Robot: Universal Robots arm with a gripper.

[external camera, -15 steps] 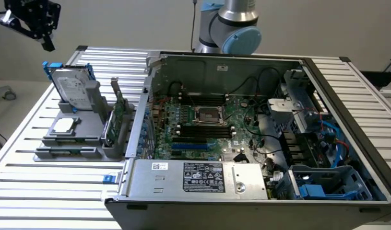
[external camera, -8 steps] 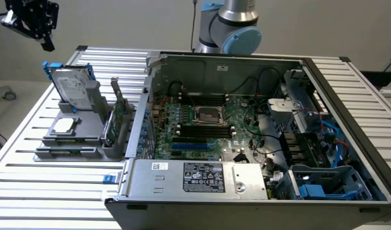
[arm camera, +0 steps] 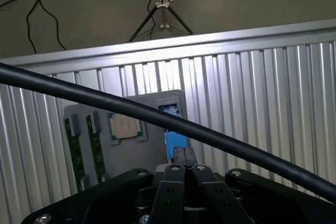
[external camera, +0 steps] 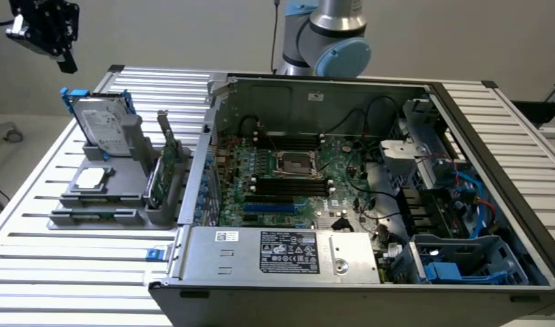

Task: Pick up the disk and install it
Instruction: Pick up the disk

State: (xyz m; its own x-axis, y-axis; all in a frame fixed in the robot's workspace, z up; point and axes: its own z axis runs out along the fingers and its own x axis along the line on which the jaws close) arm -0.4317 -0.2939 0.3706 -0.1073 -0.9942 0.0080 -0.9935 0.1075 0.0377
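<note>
Hovering above the upright disk (external camera: 105,126), fingers (external camera: 67,63) pressed together.

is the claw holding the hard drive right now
No, the hard drive stands upright in the grey holder while the claw hangs above it, shut and empty.

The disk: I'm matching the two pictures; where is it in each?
Exterior view: the silver-grey metal disk with blue rails stands upright in the grey plastic holder, at the exterior view's left.
Wrist view: its blue edge shows just beyond the shut hand, crossed by a black cable.
Shared landmark: the small square silver chip.
</note>
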